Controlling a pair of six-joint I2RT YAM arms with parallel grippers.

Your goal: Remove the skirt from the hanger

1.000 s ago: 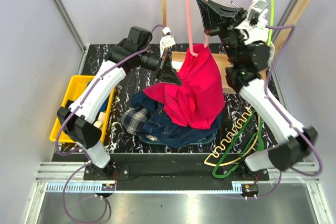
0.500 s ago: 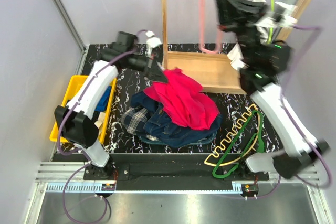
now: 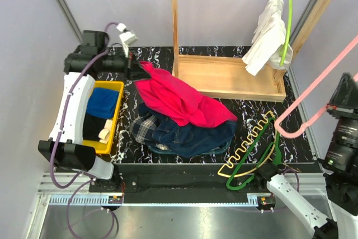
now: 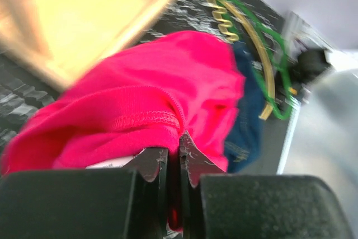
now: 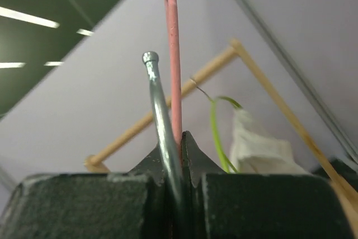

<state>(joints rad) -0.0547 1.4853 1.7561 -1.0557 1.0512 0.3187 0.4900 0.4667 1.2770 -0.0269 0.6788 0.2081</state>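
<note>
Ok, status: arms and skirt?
Left gripper shut on red skirt. Right gripper shut on pink hanger. Skirt partly on pile, over denim, apart from pink hanger.

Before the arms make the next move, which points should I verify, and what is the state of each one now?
1. Grip of the left gripper: jaws shut on the red skirt. Ok.
2. Grip of the right gripper: jaws shut on the thin pink hanger, next to its metal hook. Ok.
3. Pink hanger away from the wooden rack: it hangs at the far right. Ok.
4. Access to the red skirt: it lies on top of the pile, held by the left gripper. Ok.
5. Skirt off the pink hanger: they are apart. Ok.
</note>
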